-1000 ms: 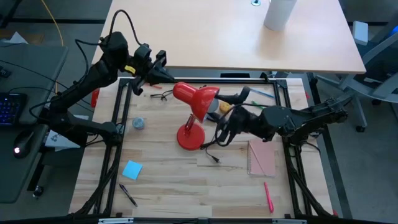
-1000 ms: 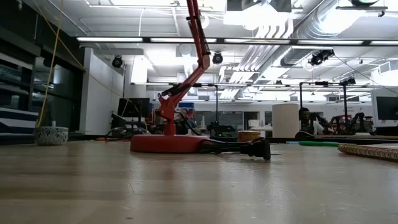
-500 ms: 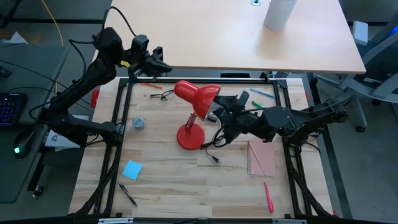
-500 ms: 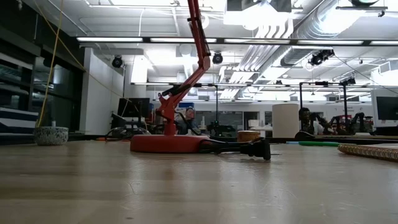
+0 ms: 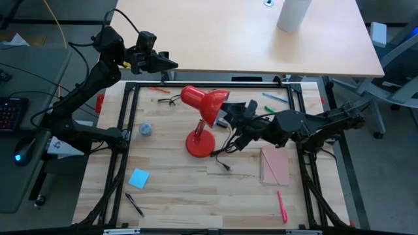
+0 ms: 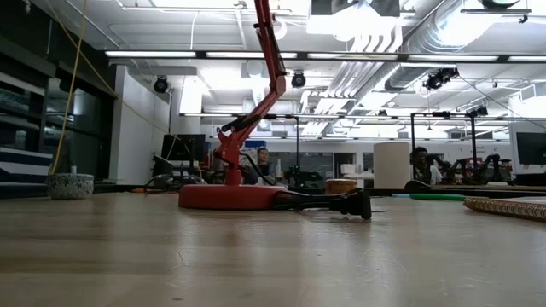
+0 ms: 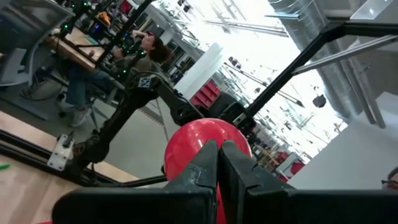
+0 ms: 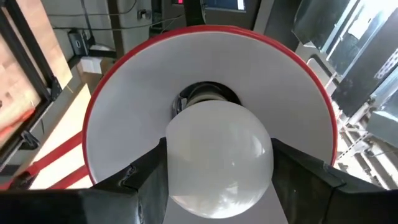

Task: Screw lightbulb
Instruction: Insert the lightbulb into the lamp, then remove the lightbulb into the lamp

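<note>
Fingers (image 8: 146, 180) of the right gripper (image 8: 217, 186) are seen spread partway and clamped on either side of the small white rounded lightbulb (image 8: 219, 158), which is held right at the mouth of the red metal desk lamp's shade (image 8: 124, 106). From the right wrist view, the bulb's narrow base is judged to sit in or just at the dark socket (image 8: 205, 94) deep in the white-lined shade; whether any thread has caught cannot be told. The approach and lining-up are therefore judged done, while the turning-in appears to be what is left, along with letting go once the bulb is seated.

Seen from above, the right gripper (image 5: 236, 115) is placed just beside the open end of the shade, near the middle of the pale wooden table (image 5: 176, 189), with the lamp's round red base (image 5: 199, 143) resting close by.

At the far left corner, the left gripper (image 5: 164, 63) is held raised with its fingers pressed together on nothing.
</note>
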You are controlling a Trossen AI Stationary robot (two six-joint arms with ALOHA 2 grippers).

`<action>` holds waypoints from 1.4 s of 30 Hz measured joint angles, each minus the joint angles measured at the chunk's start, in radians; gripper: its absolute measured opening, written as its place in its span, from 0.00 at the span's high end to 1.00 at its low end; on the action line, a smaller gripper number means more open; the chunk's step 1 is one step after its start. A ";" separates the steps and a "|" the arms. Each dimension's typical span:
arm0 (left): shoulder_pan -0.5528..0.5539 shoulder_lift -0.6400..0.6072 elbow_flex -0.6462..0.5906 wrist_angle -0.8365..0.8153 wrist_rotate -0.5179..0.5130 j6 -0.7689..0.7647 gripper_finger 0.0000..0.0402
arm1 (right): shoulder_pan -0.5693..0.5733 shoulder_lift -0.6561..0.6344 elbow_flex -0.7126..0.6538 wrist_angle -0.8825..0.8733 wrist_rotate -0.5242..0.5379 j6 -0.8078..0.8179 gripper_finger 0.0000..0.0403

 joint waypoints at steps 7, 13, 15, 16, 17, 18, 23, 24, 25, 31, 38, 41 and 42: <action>0.000 0.000 0.000 0.015 0.000 0.003 1.00 | 0.001 0.001 -0.001 0.012 -0.008 0.081 0.42; 0.000 0.000 0.000 0.015 -0.001 0.012 1.00 | 0.000 0.001 -0.001 0.032 -0.009 0.054 0.42; 0.000 0.000 0.000 0.014 -0.001 0.012 1.00 | 0.000 0.001 -0.001 0.035 -0.009 0.040 0.42; 0.000 0.000 0.000 0.015 -0.001 0.012 1.00 | 0.000 0.001 -0.001 0.035 -0.007 0.046 0.42; 0.000 0.000 0.000 0.015 -0.001 0.012 1.00 | 0.000 0.001 -0.001 0.035 -0.002 0.060 0.42; 0.000 0.000 0.000 0.015 -0.001 0.012 1.00 | -0.002 0.001 -0.001 0.035 -0.001 0.080 0.42; 0.000 0.000 0.000 0.014 -0.001 0.012 1.00 | -0.006 0.001 -0.001 0.034 0.026 0.123 0.34; 0.000 0.000 0.000 0.014 -0.001 0.012 1.00 | -0.006 0.001 -0.001 0.032 0.042 0.132 0.32; 0.000 0.000 0.000 0.014 -0.001 0.012 1.00 | -0.006 0.001 -0.001 0.031 0.060 0.149 0.29; 0.000 0.000 0.000 0.014 -0.001 0.013 1.00 | -0.005 0.001 -0.001 0.033 0.106 0.202 0.13; 0.000 0.000 0.000 0.017 0.007 0.027 1.00 | 0.050 0.001 -0.001 0.036 0.128 0.237 0.08; 0.000 0.000 0.000 0.019 0.008 0.051 1.00 | 0.076 0.001 -0.001 0.041 0.176 0.285 0.07; 0.000 0.000 0.000 0.019 0.009 0.069 1.00 | 0.083 0.001 -0.001 0.041 0.199 0.309 0.07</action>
